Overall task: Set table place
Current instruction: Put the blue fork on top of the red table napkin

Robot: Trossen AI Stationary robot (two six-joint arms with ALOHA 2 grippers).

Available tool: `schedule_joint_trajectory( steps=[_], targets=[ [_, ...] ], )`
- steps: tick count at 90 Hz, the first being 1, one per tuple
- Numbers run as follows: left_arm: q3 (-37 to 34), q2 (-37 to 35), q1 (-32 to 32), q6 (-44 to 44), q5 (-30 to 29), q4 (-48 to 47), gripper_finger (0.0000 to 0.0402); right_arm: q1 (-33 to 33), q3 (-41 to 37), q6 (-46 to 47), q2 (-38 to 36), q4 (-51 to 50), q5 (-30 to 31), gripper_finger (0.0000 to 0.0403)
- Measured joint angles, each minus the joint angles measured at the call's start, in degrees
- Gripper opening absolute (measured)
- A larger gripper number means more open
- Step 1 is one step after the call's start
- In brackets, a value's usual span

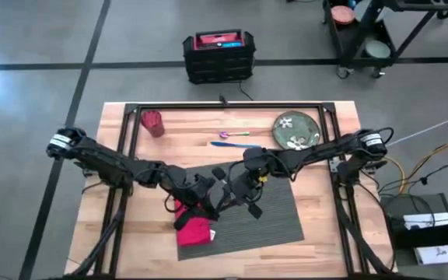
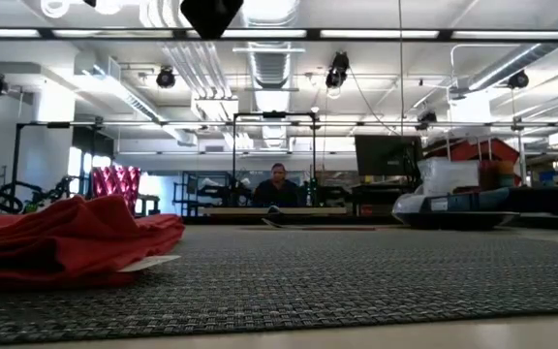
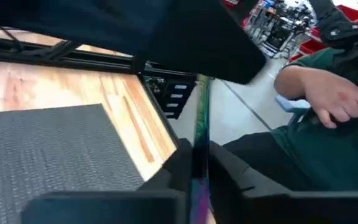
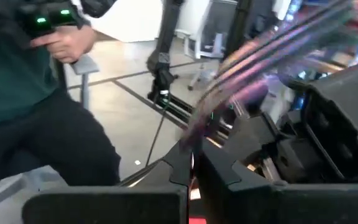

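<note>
One camera straight above me sees my whole table, another level on the placemat (image 2: 356, 281) faces the far room, my wrist cameras peer outward past my fingers, overhead and low share the napkin (image 1: 195, 230).

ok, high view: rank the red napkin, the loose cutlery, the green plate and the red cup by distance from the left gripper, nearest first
From the left gripper, above the placemat:
1. Red napkin: beside it, on the placemat's left end.
2. Loose cutlery: on the bare wood past the placemat's far edge.
3. Red cup: far left of the table.
4. Green plate: far right of the table.
</note>
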Motion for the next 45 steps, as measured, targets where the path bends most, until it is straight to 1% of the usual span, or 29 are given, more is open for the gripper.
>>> schedule_joint_trajectory(
  steps=[9, 18, 29, 35, 45],
  targets=[
    [0.00, -0.15, -0.08, -0.03, -1.46, -0.67, 0.0005, -0.18, 0.00, 2.31, -1.02, -2.44, 1.82, 0.0008],
    [0.00, -0.52, -0.06, -0.23, -2.51, -2.91, 0.0001, -0.35, 0.00, 3.83, -3.37, -7.46, 4.52, 0.0030],
    [0.00, -1.92, -0.19, -0.78, -5.61, -6.69, 0.0000, -0.46, 0.00, 5.70, -7.98, -18.01, 7.90, 0.0064],
    [0.00, -3.13, -0.23, -2.01, -8.16, -9.13, 0.0000, -0.46, 0.00, 7.40, -11.09, -25.86, 9.17, 0.0082],
    [0.00, -5.77, -0.97, -5.12, -13.81, -16.37, 0.0000, -0.46, 0.00, 10.74, -16.76, -39.43, 9.56, 0.0104]
  ],
)
